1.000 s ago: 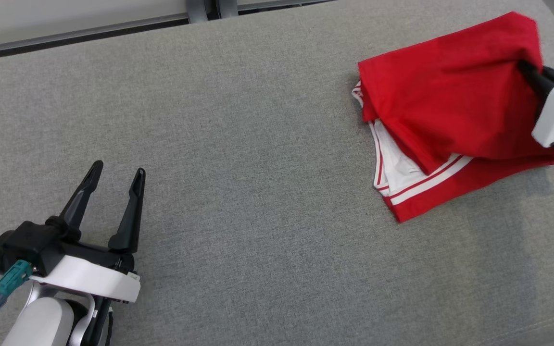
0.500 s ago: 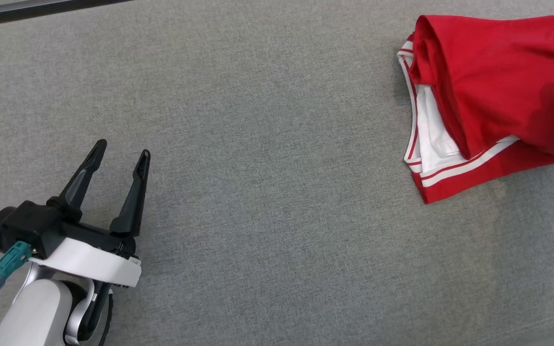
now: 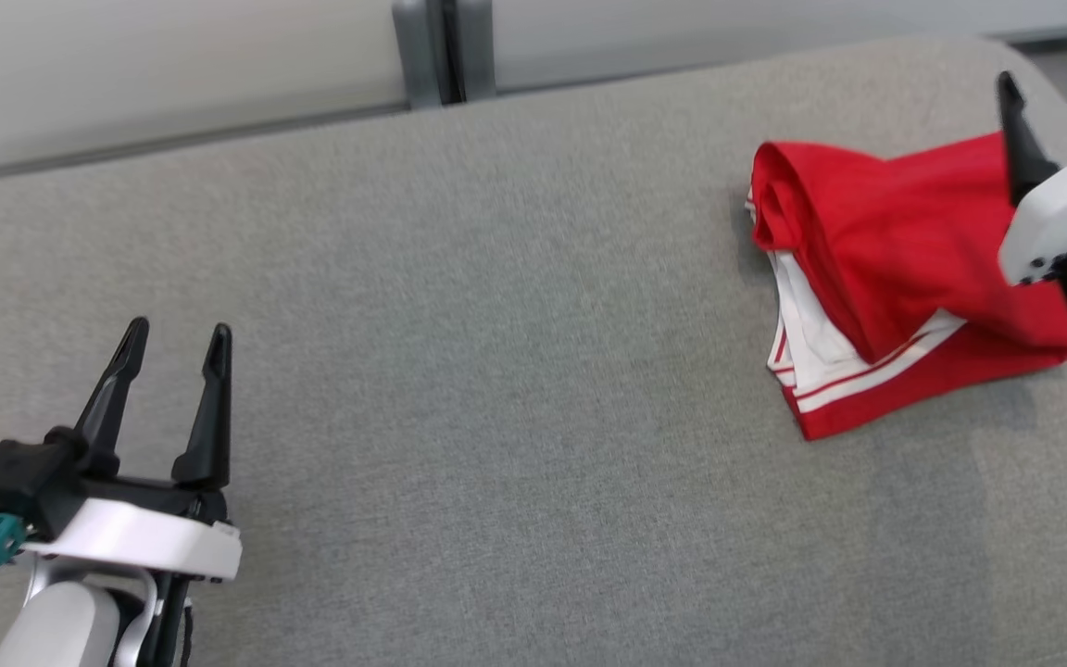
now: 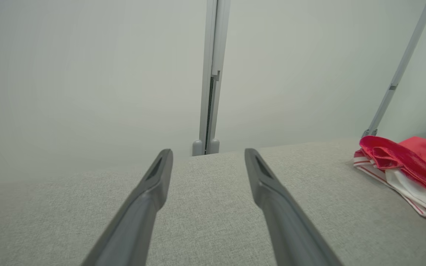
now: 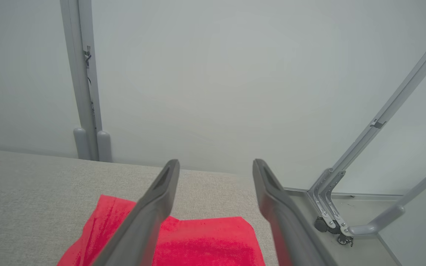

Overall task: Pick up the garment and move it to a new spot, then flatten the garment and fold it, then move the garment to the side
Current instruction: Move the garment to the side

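The garment (image 3: 885,269) is red with white stripes at its hem and lies folded in a loose heap at the right end of the grey padded surface (image 3: 496,371). My right gripper (image 3: 1055,79) hovers open over the heap's far right edge, holding nothing. In the right wrist view the right gripper (image 5: 216,166) has its fingers spread above the red garment (image 5: 205,240). My left gripper (image 3: 177,333) rests open and empty at the lower left, far from the cloth. The left wrist view has the left gripper (image 4: 208,155) over bare padding, with the garment (image 4: 401,162) off to the right.
A pale wall with a grey upright post (image 3: 441,46) runs behind the surface. Past the surface's right end stands a metal frame leg with a caster (image 5: 331,221) on the floor. The surface's rounded right corner (image 3: 1043,56) is close to the right gripper.
My right gripper has opened and let go of the garment, which now lies slack on the surface. The head camera has shifted. The left gripper stays open.
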### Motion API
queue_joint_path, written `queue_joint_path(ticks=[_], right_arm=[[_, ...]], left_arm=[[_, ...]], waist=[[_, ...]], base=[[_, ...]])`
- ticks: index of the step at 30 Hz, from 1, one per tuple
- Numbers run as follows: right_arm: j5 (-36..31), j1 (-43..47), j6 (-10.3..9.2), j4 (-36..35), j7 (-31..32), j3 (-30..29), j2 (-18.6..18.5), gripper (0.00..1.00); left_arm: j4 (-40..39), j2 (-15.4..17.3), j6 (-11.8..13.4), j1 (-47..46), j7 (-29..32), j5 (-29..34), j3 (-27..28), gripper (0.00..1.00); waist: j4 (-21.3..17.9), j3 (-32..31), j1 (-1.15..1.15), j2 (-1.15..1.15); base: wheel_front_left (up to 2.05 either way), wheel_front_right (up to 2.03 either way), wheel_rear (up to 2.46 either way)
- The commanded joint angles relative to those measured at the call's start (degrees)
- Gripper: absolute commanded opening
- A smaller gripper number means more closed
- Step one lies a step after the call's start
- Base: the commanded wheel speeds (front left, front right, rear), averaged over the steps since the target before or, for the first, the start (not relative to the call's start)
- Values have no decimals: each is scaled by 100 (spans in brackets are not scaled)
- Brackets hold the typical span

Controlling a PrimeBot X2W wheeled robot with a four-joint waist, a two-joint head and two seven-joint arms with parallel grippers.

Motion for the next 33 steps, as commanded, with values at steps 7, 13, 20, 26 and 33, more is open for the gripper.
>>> queue_joint_path(ticks=[7, 13, 20, 26, 33], right_arm=[[296, 1165, -2, -1198, -444, 95, 320, 100], [511, 2410, -2, -2060, -572, -40, 555, 100], [506, 3685, -2, -2729, -848, -300, 995, 100], [490, 4172, -2, -2856, -1040, -141, 1197, 100], [420, 4324, -2, -2864, -1045, -199, 1315, 100]], left_arm=[[-101, -38, 247, 557, -81, -211, 412, 100], [-113, -64, 367, 1013, -88, -136, 391, 100], [74, -196, 419, 1282, -108, -112, 411, 100], [359, -235, 456, 1328, -115, -35, 413, 100], [466, -287, 487, 1303, -123, 80, 434, 100]], waist=[[308, -940, 0, 0], [507, -1351, 0, 0], [631, -1529, 0, 0], [646, -1555, 0, 0], [656, -1552, 0, 0]], base=[[0, 0, 0], [0, 0, 0], [0, 0, 0], [0, 0, 0], [0, 0, 0]])
